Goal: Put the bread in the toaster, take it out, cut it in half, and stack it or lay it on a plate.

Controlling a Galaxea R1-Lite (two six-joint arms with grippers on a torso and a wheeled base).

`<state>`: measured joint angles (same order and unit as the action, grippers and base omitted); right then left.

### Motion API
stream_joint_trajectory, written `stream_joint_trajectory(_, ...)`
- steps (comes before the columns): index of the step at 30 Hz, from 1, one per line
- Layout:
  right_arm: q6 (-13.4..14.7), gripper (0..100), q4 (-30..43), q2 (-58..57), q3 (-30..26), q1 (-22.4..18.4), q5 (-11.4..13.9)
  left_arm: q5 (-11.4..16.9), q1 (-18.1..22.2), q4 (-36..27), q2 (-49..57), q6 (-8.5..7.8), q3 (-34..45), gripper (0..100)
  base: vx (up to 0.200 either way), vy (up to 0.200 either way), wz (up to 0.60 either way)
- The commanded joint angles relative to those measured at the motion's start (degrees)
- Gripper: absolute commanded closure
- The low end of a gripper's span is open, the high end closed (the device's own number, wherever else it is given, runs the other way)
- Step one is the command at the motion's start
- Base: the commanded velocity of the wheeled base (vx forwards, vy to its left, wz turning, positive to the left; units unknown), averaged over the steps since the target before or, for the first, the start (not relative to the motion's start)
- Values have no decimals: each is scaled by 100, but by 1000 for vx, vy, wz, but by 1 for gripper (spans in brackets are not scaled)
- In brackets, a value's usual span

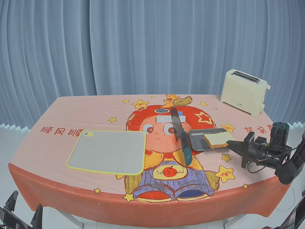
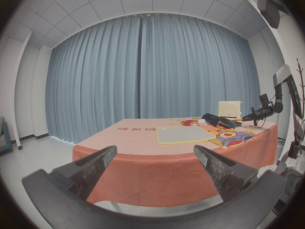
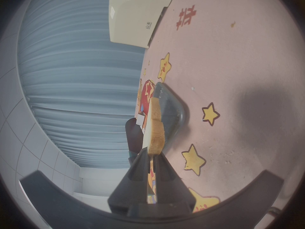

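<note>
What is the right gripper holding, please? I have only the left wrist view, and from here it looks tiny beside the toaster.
Observer: The right gripper is shut on one edge of the bread slice.
Operator: Thank you. Where is the slice relative to the table?
Observer: It overlaps the toaster-side end of the grey tray; I cannot tell whether it touches the tray.
Operator: Are the toaster slots free?
Observer: Yes, in the head view the toaster has nothing sticking out of its top slots.

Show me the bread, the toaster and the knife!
bread (image 1: 217,139), head view, on its pale top face.
toaster (image 1: 241,94), head view, on its cream side wall.
knife (image 1: 179,131), head view, on its dark blade near the handle.
</note>
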<state>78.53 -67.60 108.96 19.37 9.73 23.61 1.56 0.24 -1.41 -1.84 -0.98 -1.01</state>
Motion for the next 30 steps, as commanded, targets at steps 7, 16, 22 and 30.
stream_joint_trajectory(7, -418, 100, -17, -402, -21, 12, -94, 2, 2, 1, -9, 1, 48, 0, 0, 0, 0)
stream_joint_trajectory(16, -1024, 100, -25, -657, -3, 12, -85, 2, 2, 1, -9, 1, 48, 0, 0, 0, 0)
stream_joint_trajectory(22, -1367, 100, -25, -850, 93, 12, -85, 2, -7, 1, -9, 1, 48, 0, 0, 0, 0)
stream_joint_trajectory(30, -2088, 100, -25, -1079, 287, 56, -76, 2, 2, 1, -9, 1, 48, 0, 0, 0, 0)
